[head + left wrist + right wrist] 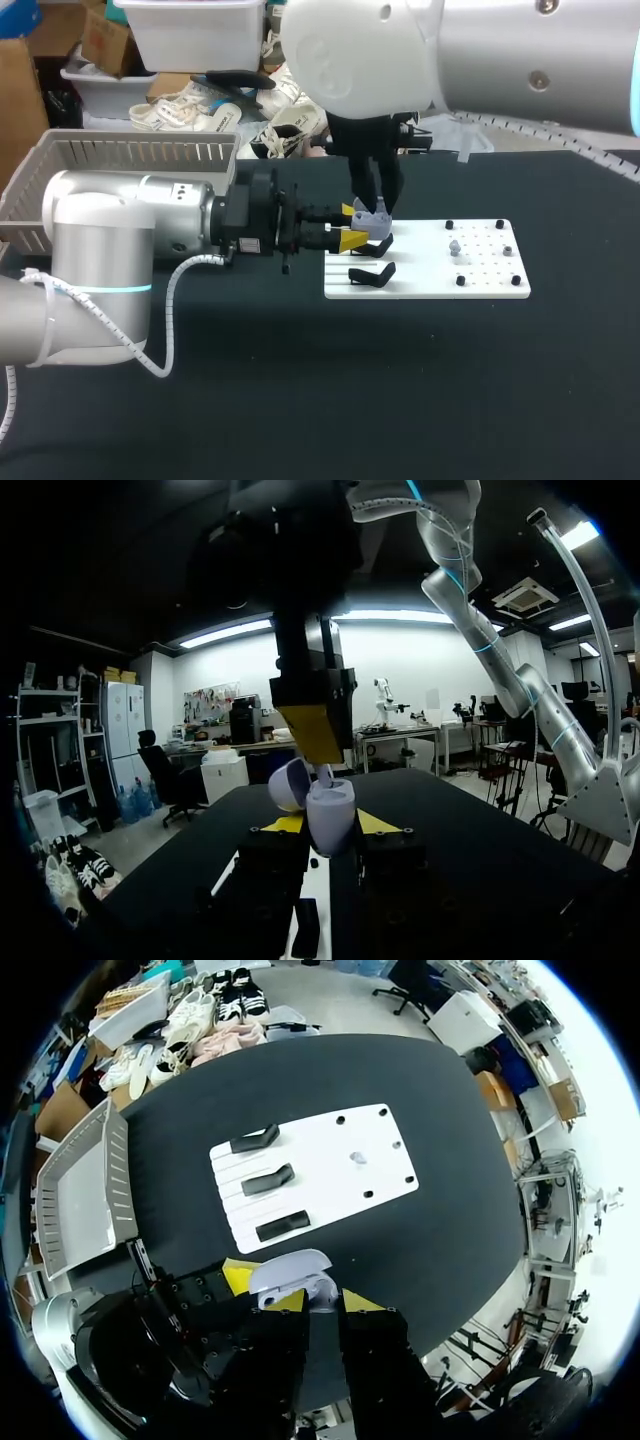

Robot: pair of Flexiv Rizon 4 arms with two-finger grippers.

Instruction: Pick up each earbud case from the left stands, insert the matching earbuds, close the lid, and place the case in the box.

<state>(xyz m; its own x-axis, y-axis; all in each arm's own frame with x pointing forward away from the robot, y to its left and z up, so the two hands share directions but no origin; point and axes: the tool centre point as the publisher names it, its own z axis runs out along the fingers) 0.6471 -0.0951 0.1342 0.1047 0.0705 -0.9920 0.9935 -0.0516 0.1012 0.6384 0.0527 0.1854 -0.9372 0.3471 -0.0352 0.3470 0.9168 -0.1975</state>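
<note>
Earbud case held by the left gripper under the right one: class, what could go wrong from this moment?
1. The right gripper sits right over the open earbud case. An off-centre downward push might tilt or slide the case in the left gripper, which clamps only its sides.
2. The lid stands open close beside the right gripper and could get knocked.
3. The two grippers are very close, so a small error may make them collide.
</note>
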